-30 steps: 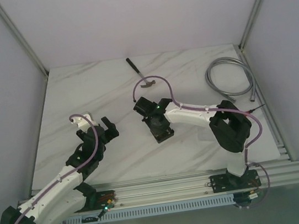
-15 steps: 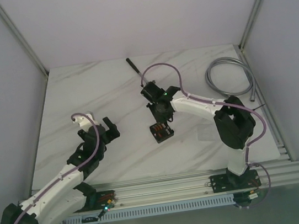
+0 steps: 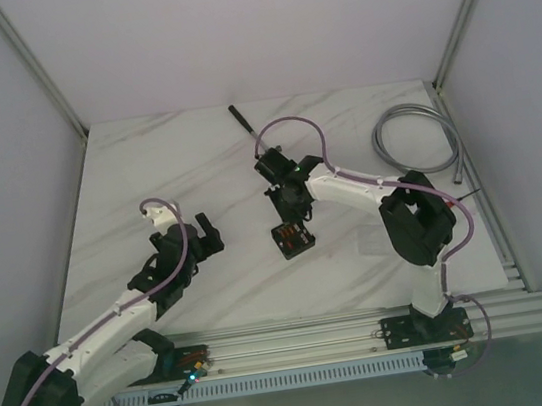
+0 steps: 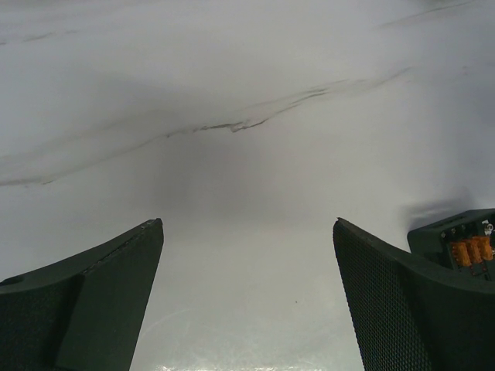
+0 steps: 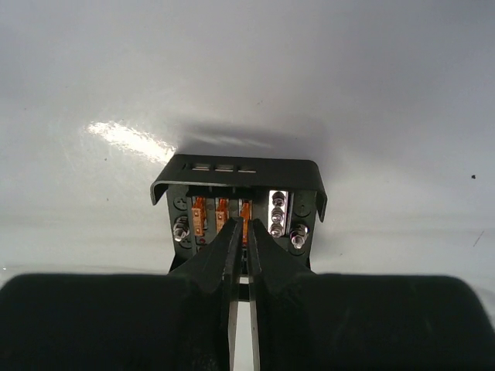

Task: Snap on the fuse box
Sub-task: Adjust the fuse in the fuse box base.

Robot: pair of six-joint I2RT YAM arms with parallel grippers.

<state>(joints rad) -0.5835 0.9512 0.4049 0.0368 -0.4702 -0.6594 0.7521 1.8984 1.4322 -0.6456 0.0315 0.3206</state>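
Observation:
The fuse box is a small black square box lying open-side up on the marble table, with orange fuses and silver screws showing in its slots. My right gripper hovers just behind it with nothing in it. In the right wrist view the right gripper is shut to a thin slit, its tips over the middle of the fuse box. My left gripper is left of the box and wide open. The left wrist view has the left gripper over bare table, with the fuse box at the right edge.
A faint clear square cover lies right of the box. A hammer handle sticks out at the back behind the right arm. A coiled grey hose lies at the back right. White walls close the table in.
My right gripper has lifted off the fuse box and drawn back toward the rear, leaving the box in place. The left arm has moved forward and to the right, closer to the box.

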